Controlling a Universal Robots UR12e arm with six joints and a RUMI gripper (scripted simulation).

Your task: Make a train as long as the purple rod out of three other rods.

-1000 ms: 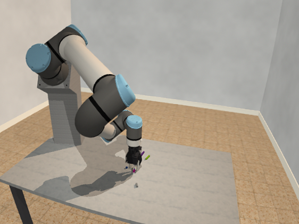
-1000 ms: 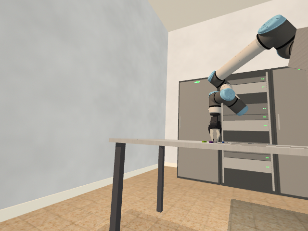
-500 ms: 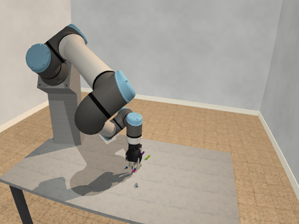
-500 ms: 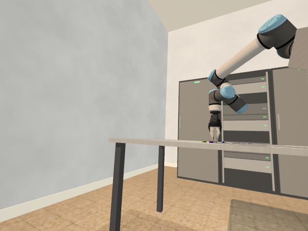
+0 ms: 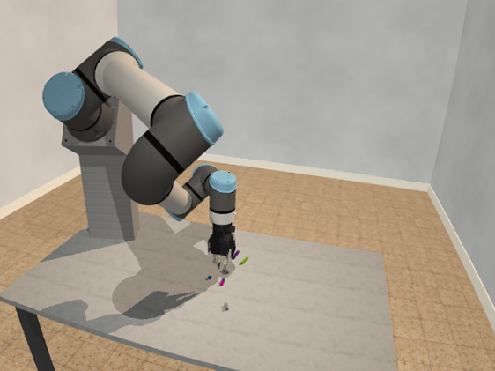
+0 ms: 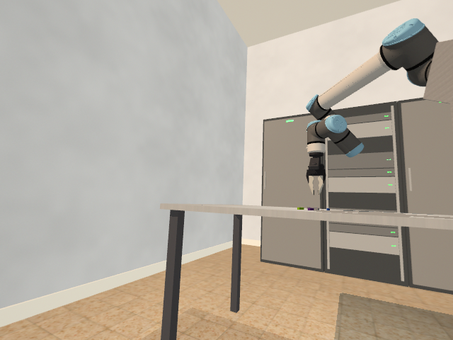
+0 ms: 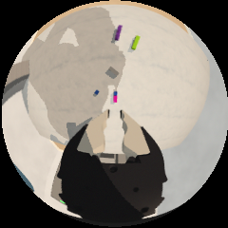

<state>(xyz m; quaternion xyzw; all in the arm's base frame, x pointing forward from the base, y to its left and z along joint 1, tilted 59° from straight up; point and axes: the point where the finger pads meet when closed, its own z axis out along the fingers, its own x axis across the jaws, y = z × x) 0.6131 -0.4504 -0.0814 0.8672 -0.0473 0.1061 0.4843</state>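
Purple and smooth, a straight rod (image 5: 235, 254) (image 6: 310, 209) (image 7: 118, 32) lies flat on the streaky grey table (image 5: 318, 300) (image 6: 219, 210) (image 7: 166, 95), near a lime rod (image 5: 244, 260) (image 6: 300, 207) (image 7: 136, 43). A little blue rod (image 5: 222, 279) (image 7: 115, 93) meets a magenta rod (image 5: 221, 283) (image 7: 115, 99). Above, the gripper (image 5: 222, 268) (image 6: 316, 193) (image 7: 115, 110) holds nothing, its pointy tips a bit apart.

Grey cabinets (image 6: 292, 190) (green lights glowing) beyond a rug (image 6: 395, 314).
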